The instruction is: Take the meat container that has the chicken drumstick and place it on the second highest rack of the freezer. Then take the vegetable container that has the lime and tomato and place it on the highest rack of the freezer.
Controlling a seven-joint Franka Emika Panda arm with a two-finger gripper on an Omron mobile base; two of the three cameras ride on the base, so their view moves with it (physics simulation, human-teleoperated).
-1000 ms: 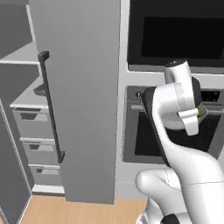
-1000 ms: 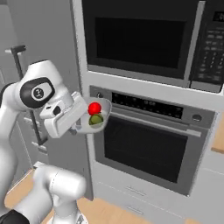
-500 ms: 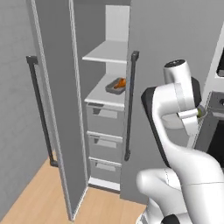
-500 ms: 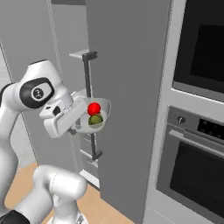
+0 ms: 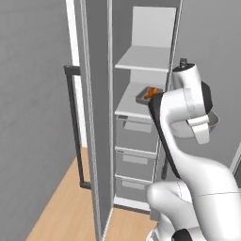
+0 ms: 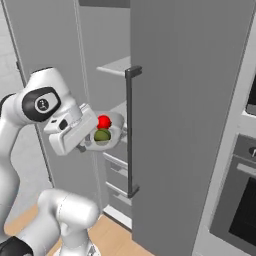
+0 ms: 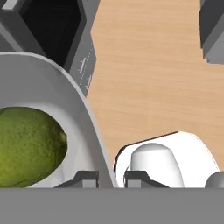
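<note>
- The fingers [image 7: 111, 177] are clamped across the thin rim of the vegetable container [image 7: 52, 109], one tip inside the wall and one outside, at the bottom centre of the hand view.
- Inside the container lies the lime [image 7: 28, 146], at the left of the hand view; in the right base view the tomato [image 6: 104, 121] sits just above the lime [image 6: 102, 135], both in the pale bowl held at the middle of the frame.
- In the left base view the container [image 5: 212, 123] shows as a grey rim behind the arm, at the right of the frame.
- The meat container [image 5: 149, 95] with its orange drumstick rests on the second shelf of the open freezer, centre of the left base view, so that part of the task appears done.
- The top shelf [image 5: 146, 59], in the upper centre of that view, is bare and is the target.
- Judged advice: keep the bowl level so the fruit does not roll out, raise it above the top shelf's front edge, then slide it in before releasing.
- Obstacles: the open door [image 5: 92, 117] with its dark handle [image 5: 75, 127] stands left of the opening; the other door [image 6: 190, 125] and its handle [image 6: 131, 130] lie just right of the bowl in the right base view.
- Drawers [image 5: 136, 150] sit below the shelves; a wooden floor [image 7: 157, 70] lies underneath.
</note>
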